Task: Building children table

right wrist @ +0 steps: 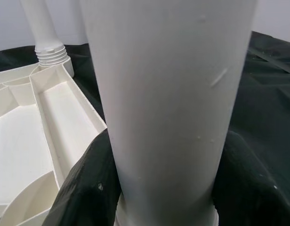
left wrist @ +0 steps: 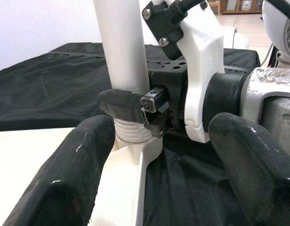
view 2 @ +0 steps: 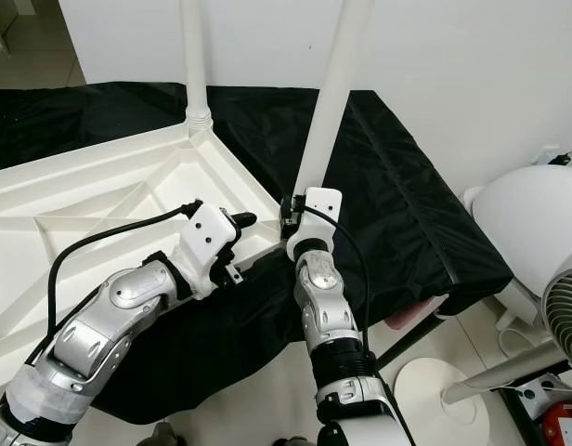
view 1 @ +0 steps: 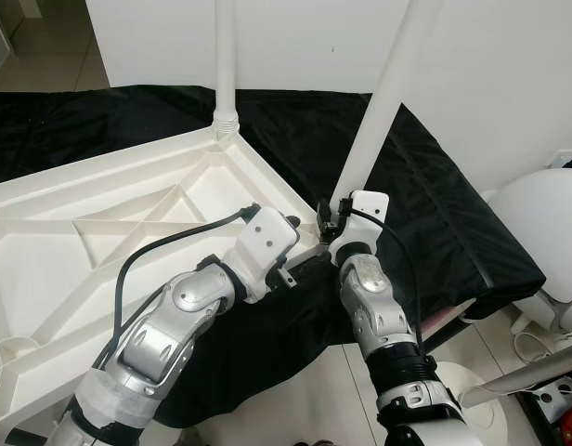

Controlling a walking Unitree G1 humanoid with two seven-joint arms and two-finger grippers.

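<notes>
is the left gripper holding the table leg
No, the left gripper is open and short of the table leg; the right gripper clamps it.

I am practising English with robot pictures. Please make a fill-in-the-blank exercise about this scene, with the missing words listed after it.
1. The right gripper is shut on a white table ____, near its threaded base.
2. The upturned white tabletop lies on a ____ cloth.
3. The left gripper is ____ and holds nothing.
4. A second leg stands ____ in the tabletop's far corner.

Missing words: leg; black; open; upright
</notes>
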